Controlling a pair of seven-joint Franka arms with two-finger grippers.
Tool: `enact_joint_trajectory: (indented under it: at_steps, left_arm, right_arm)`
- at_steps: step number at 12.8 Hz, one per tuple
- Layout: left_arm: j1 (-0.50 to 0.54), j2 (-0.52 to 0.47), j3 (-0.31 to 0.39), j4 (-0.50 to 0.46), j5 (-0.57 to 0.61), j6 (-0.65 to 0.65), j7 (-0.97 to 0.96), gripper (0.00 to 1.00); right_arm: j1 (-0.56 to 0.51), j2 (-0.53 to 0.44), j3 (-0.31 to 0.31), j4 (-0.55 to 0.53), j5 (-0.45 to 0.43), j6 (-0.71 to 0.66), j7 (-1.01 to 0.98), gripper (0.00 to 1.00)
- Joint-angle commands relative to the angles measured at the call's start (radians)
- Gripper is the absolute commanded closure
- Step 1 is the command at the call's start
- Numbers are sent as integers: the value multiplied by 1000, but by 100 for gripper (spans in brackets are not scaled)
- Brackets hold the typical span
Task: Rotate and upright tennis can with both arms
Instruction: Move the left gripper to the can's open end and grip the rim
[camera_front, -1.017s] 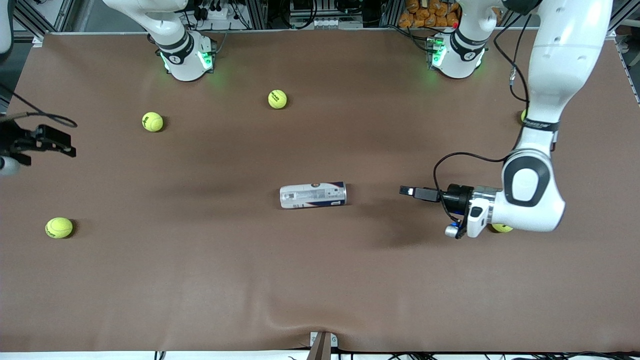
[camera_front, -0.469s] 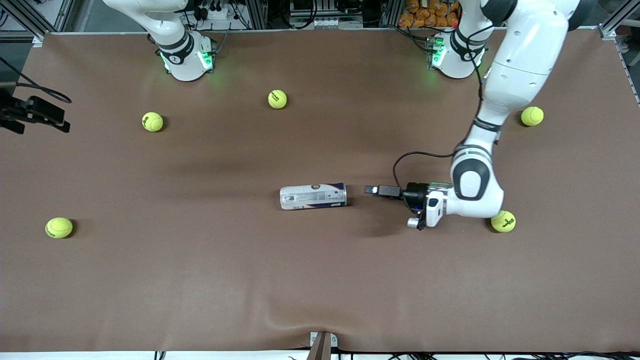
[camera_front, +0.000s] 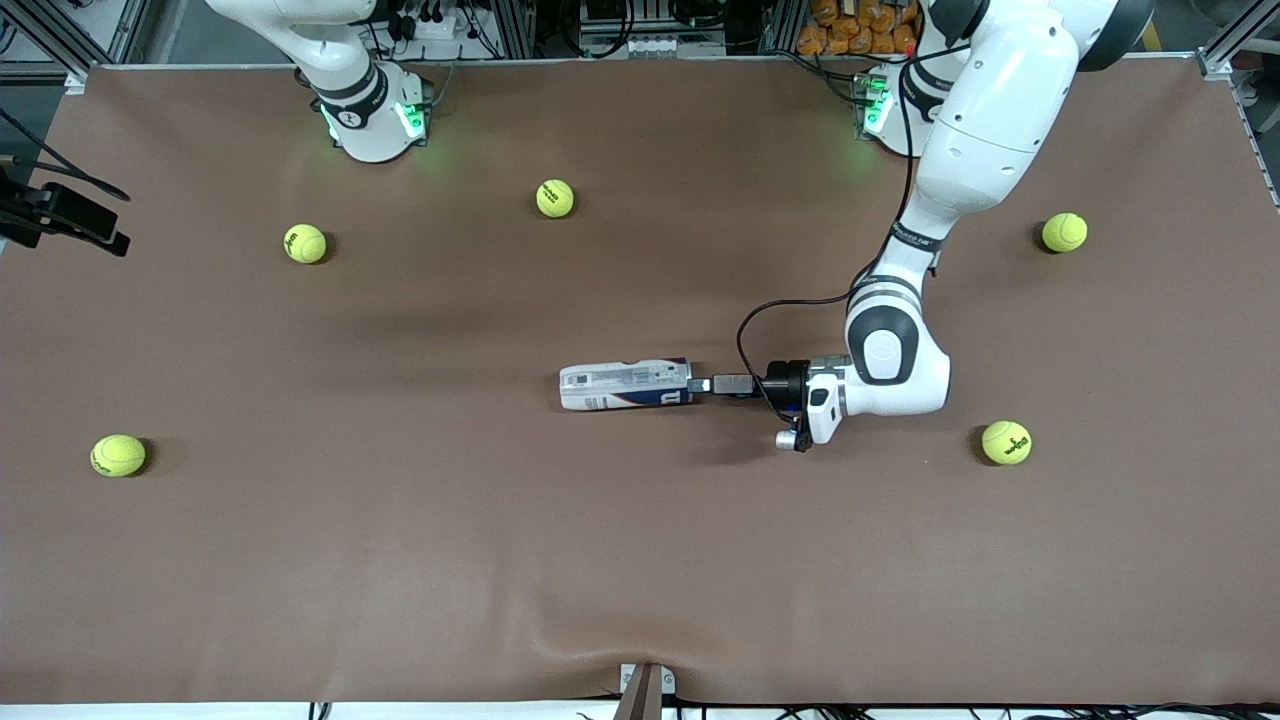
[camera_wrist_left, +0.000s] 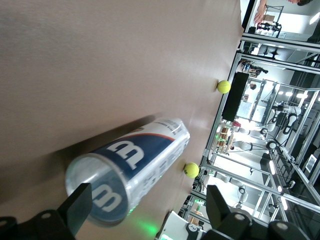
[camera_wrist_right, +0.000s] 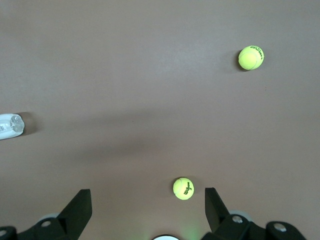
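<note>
The tennis can (camera_front: 625, 386) lies on its side on the brown table, mid-table, with its navy and white label showing. My left gripper (camera_front: 700, 384) is low at the can's end that points toward the left arm's end of the table. In the left wrist view the can (camera_wrist_left: 137, 162) stretches away from the open left gripper (camera_wrist_left: 147, 207). Its round end with the "W" sits just ahead of the jaws, close to one finger (camera_wrist_left: 76, 204), and is not clamped. My right gripper (camera_front: 100, 225) hangs open over the table's edge at the right arm's end, holding nothing.
Several yellow-green tennis balls lie scattered: one (camera_front: 1006, 442) near the left arm's elbow, one (camera_front: 1064, 232) farther from the front camera, others (camera_front: 555, 198) (camera_front: 305, 243) (camera_front: 118, 455). The right wrist view shows two balls (camera_wrist_right: 183, 188) (camera_wrist_right: 250, 57) and the can's tip (camera_wrist_right: 10, 126).
The left arm has swept in from its end of the table until its open gripper reached the can's end. The can has rolled slightly. The right gripper has drifted a little.
</note>
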Motion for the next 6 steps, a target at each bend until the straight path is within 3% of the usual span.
enact_joint_trajectory:
  at_steps: [1,3,6]
  left_arm:
    - [-1,-4,1,-34,-29,22,69,0]
    - [-21,-1,1,-31,-69,53,70,0]
    - [-63,20,1,3,-144,99,78,0]
  right_arm:
    - [-13,-23,12,-2,19,-16,9,0]
    - [-5,-32,4,-2,17,-29,-25,0]
    - [93,-54,-89,-2,17,-37,-29,0]
